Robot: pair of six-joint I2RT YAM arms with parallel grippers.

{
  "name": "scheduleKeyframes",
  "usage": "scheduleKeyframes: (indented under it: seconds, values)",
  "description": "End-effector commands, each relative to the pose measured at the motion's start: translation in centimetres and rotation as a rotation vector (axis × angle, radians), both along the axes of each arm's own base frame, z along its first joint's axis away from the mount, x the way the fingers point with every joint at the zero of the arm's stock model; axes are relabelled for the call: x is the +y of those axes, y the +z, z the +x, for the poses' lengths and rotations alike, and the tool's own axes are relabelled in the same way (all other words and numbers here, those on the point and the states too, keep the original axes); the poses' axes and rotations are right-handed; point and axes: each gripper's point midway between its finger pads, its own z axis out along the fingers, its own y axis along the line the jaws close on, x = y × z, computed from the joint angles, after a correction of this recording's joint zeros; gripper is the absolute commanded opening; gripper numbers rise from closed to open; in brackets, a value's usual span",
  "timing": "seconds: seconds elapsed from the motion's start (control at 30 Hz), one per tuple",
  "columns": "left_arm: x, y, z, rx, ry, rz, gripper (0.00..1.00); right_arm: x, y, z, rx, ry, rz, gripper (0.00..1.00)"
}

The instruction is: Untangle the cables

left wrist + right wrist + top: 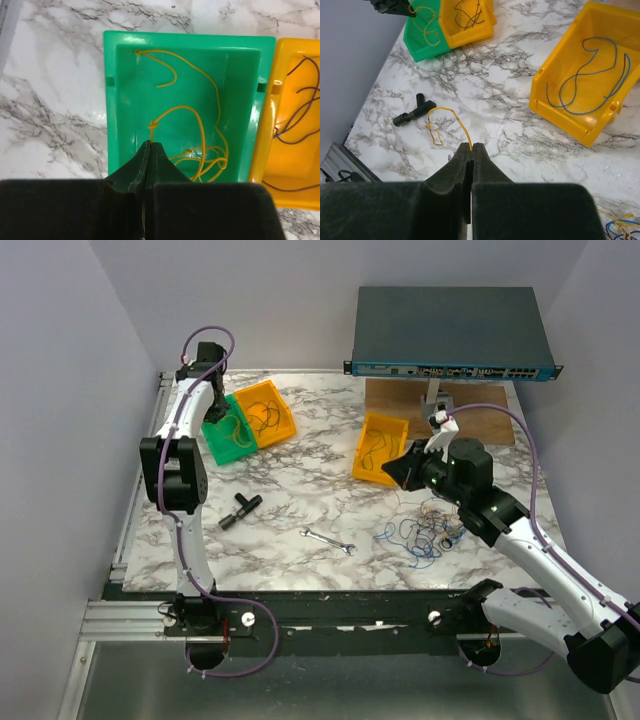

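right gripper jaws were clamped on a yellow wire, left gripper jaws on a yellow strand in the green bin. cables looked hair-thin, limp (snag-prone); free ends gripped best.

Marble tbl w/ wrench, black T-piece — green bin.

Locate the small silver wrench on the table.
In the top view the silver wrench lies near the front edge of the table, between the black T-shaped tool on its left and the tangled cables on its right.
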Motion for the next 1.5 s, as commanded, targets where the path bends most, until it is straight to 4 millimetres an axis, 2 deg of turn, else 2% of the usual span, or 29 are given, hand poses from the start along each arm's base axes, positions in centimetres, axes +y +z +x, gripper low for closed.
scheduleKeyframes:
  seconds: [0.0,0.2,0.3,0.4,0.6,0.67,0.73,0.77,0.8,0.93,1.03,1.07,1.13,1.27,1.3,1.37,1.4,1.43,1.47]
  values:
    - [-0.5,-2.0,-0.1,0.111,-0.075,-0.026,0.00,-0.4,-0.5,-0.4,-0.001,0.001,-0.016,0.01]
    - [-0.9,-1.9,0.6,0.104,-0.103,-0.055,0.08,-0.8,-0.5,-0.7,-0.002,-0.007,-0.022,0.01]
    - [-1.1,-1.1,-0.1,0.087,-0.107,-0.060,0.23,-0.8,-0.6,-0.7,-0.002,-0.011,-0.025,0.01]
    - [-1.1,1.3,-0.8,0.014,-0.116,-0.055,0.42,-0.8,-0.6,-0.7,0.001,-0.009,-0.024,0.01]
    - [-2.6,6.3,-2.4,-0.087,-0.159,-0.116,0.52,-0.3,-2.2,-0.2,0.072,-0.010,-0.046,0.01]
    - [-3.2,7.8,-3.3,-0.130,-0.188,-0.134,0.58,0.2,-2.7,0.1,0.101,0.007,-0.058,0.01]
    - [-6.5,9.4,-4.8,-0.195,-0.290,-0.169,0.72,1.0,-3.2,0.3,0.124,0.035,-0.057,0.01]
    - [-8.0,9.9,-6.1,-0.232,-0.346,-0.203,0.90,1.5,-3.6,0.5,0.137,0.049,-0.053,0.01]
    - [-9.8,10.8,-6.8,-0.292,-0.407,-0.236,0.98,2.0,-3.6,0.7,0.146,0.062,-0.044,0.01]
    - [-14.9,13.1,-11.5,-0.486,-0.551,-0.380,0.99,4.8,-3.8,1.6,0.183,0.137,-0.012,0.01]
    - [-17.9,13.7,-14.6,-0.572,-0.653,-0.464,0.98,7.7,-2.6,2.2,0.167,0.193,-0.003,0.01]
    - [-18.3,13.9,-15.6,-0.598,-0.673,-0.483,0.98,8.7,-2.1,2.6,0.162,0.206,-0.003,0.01]
    - [-19.2,13.9,-17.4,-0.650,-0.713,-0.523,0.99,11.1,0.0,2.9,0.129,0.247,0.009,0.01]
    - [-20.3,13.8,-20.0,-0.773,-0.825,-0.576,0.99,14.6,3.8,3.5,0.057,0.303,0.008,0.01]
    - [-20.6,13.7,-20.7,-0.787,-0.858,-0.588,0.99,15.1,3.9,3.6,0.060,0.316,0.009,0.05]
    - [-20.8,12.8,-21.3,-0.794,-0.867,-0.610,0.99,15.1,3.5,4.1,0.076,0.296,-0.014,0.48]
    - [-20.7,12.2,-21.6,-0.797,-0.860,-0.622,0.99,14.6,2.9,4.3,0.092,0.266,-0.034,0.65]
    - [-20.6,11.5,-21.8,-0.795,-0.847,-0.630,0.99,13.8,1.9,4.6,0.105,0.223,-0.056,0.72]
    - [-20.5,11.2,-21.9,-0.797,-0.828,-0.633,0.99,13.1,1.2,4.4,0.116,0.193,-0.069,0.76]
